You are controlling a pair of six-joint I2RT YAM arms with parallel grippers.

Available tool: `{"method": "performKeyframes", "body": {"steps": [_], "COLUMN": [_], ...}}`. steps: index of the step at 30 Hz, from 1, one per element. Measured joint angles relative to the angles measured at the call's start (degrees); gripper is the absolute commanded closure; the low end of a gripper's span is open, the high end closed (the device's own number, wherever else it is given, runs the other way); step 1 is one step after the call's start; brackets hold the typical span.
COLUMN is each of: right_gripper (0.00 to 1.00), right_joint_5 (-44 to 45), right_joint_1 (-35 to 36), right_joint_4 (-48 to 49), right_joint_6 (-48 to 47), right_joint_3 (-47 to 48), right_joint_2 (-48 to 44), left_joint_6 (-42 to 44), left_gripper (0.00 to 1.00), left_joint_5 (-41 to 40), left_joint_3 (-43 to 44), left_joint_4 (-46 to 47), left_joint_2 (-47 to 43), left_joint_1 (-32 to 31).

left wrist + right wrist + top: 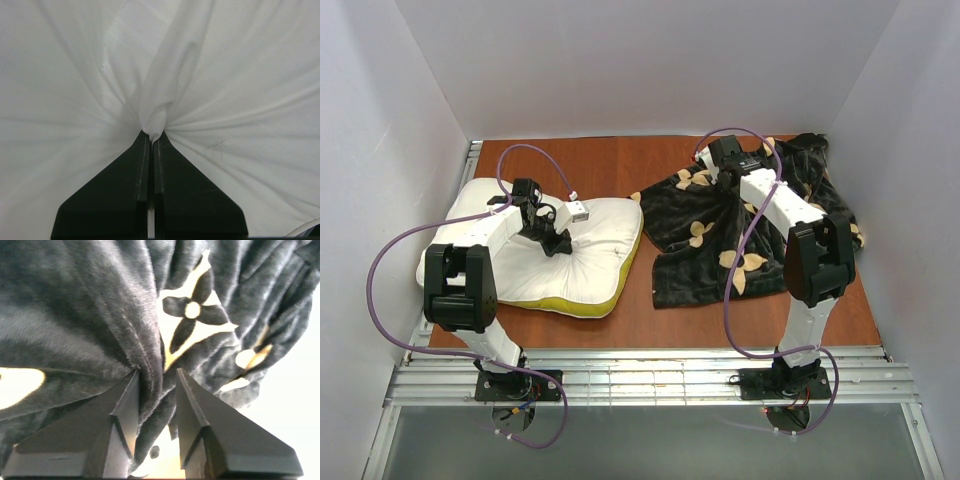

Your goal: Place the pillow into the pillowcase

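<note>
Top external view gives you the pillow lying flat on the brown table, its yellow band running along the edge nearest the arm bases. Your left gripper is down on the middle of the pillow, and the white cloth creases in toward it from all sides. From the left wrist camera you can see the two black fingers pressed together, with only a slit between them, pinching a small twisted fold of the white cover at their tips.

To the right of the pillow, the pillowcase sits crumpled on the same surface. A strip of bare wood separates them near the arms, while the pillow's far right corner comes just beside the black plush. Your right gripper is at the far side of the pillowcase, left of its middle, and the fabric fans out from it in folds. In the right wrist camera, its fingers stand part-way apart, clamping a thick ridge of black plush that fills the gap, with a tan flower print just beyond the tips.
</note>
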Motion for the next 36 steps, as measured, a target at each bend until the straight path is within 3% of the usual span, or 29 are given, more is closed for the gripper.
{"method": "performKeyframes", "body": {"steps": [2,4,10,12,13,17,20,24,31,32,34,35,36], "right_gripper": [0.80,0.98,0.99,0.99,0.99,0.99,0.99,0.99,0.99,0.99,0.99,0.99,0.99], "right_joint_5": [-1.6,-3.8,-11.1,-13.5,-14.6,-18.5,-22.4,-26.8,-31.6,-32.3,-34.0,-34.8,-35.7], "right_joint_1": [0.0,-0.1,-0.8,-1.2,-1.5,-3.3,-5.7,-8.8,-10.6,-10.8,-11.1,-11.5,-12.0], "right_joint_4": [-0.3,-0.7,-2.8,-3.4,-3.5,-3.7,-3.9,-4.1,-4.8,-4.9,-5.1,-5.3,-5.6], "right_joint_6": [0.2,0.1,1.7,2.3,2.6,4.2,5.6,7.2,8.8,9.0,9.6,9.8,10.0], "right_joint_3": [0.0,0.1,0.3,0.3,0.3,0.3,0.4,0.5,1.1,1.4,2.3,2.8,3.4], "right_joint_2": [0.0,0.0,0.0,0.0,0.0,0.0,0.1,0.1,0.1,0.1,0.2,0.2,0.2], "left_joint_6": [0.0,0.0,-3.9,-6.2,-7.6,-13.2,-17.0,-22.0,-25.8,-26.4,-26.6,-26.4,-25.8], "left_gripper": [1.00,1.00,0.88,0.40,0.26,0.22,0.22,0.21,0.29,0.45,0.66,0.87,0.95], "left_joint_5": [-0.1,0.0,-0.9,-0.6,0.3,1.2,-0.2,-2.3,-9.6,-10.3,-12.7,-13.8,-14.7], "left_joint_3": [0.0,0.0,5.8,12.7,15.8,19.0,19.2,23.1,28.8,29.7,30.4,30.5,30.5], "left_joint_4": [0.1,0.1,-2.5,-4.4,-4.4,0.9,6.7,14.2,23.3,24.3,24.9,25.1,25.4], "left_joint_2": [0.0,0.0,2.5,6.1,7.3,5.9,5.5,13.3,31.7,32.3,32.8,33.0,33.1], "left_joint_1": [0.0,0.0,-0.4,-0.5,-0.5,-3.7,-11.9,-23.1,-29.2,-29.4,-29.8,-30.0,-30.1]}}
